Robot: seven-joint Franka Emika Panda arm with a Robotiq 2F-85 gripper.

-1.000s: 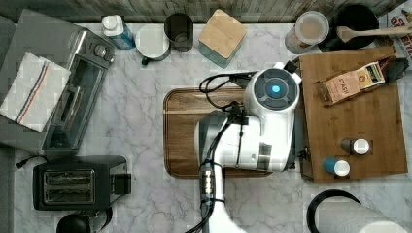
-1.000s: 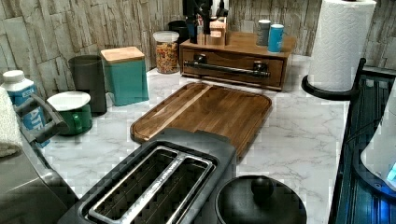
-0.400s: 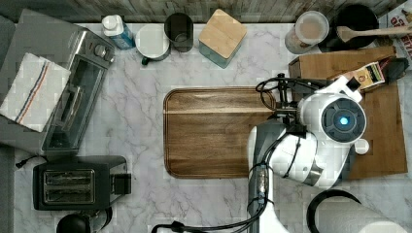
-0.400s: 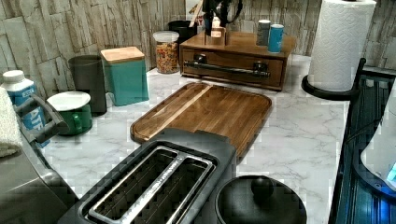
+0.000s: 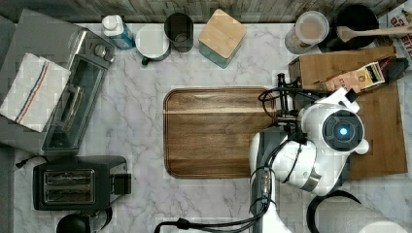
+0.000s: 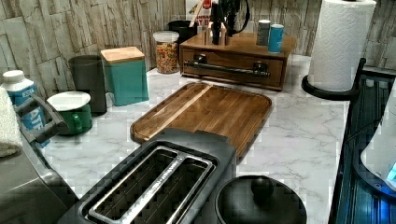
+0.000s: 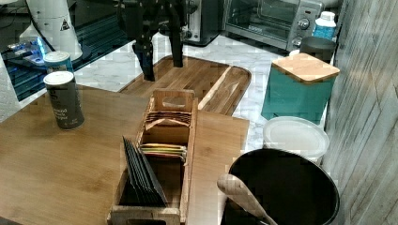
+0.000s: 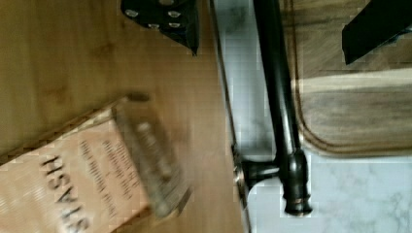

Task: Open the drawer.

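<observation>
The drawer sits shut in the front of its bamboo box at the back of the marble tabletop, its black bar handle facing the cutting board. Above that bar hangs the gripper, fingers spread apart and holding nothing, one tip over the box top and the other over the board, apparently so they can drop astride the handle. A tea-bag caddy and two shakers crowd the box top.

White marble counter, cutting board, bamboo box, toaster, toaster oven, teal canister
</observation>
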